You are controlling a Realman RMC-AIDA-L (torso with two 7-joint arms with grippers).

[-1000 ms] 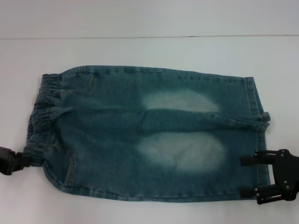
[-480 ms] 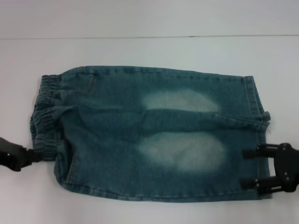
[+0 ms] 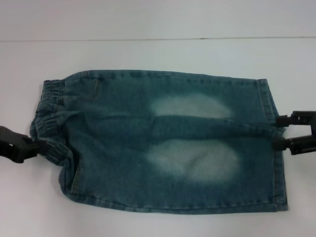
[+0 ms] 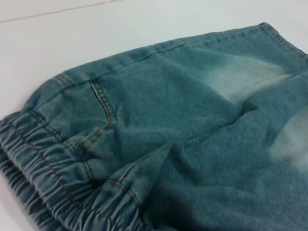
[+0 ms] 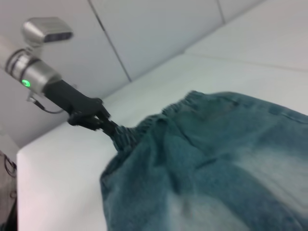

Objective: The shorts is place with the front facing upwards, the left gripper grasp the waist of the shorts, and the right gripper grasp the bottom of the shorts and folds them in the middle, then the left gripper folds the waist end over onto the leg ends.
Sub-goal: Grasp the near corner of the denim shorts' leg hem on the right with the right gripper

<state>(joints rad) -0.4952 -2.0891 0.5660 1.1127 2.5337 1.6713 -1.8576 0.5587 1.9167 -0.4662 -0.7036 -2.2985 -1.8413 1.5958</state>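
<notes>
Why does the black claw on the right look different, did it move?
Yes. The black boxy right claw went up the flat stitched hem of the teal denim shorts, from the near corner toward the middle, level with the two pale faded ovals.

The body of the left gripper (image 3: 40,146) is cut off by the head view's left edge, and its fingertips are buried in the waist of the shorts (image 3: 47,123). The right gripper (image 3: 279,132) is cropped at the right edge. The shorts (image 4: 192,139) are cropped in both wrist views.
</notes>
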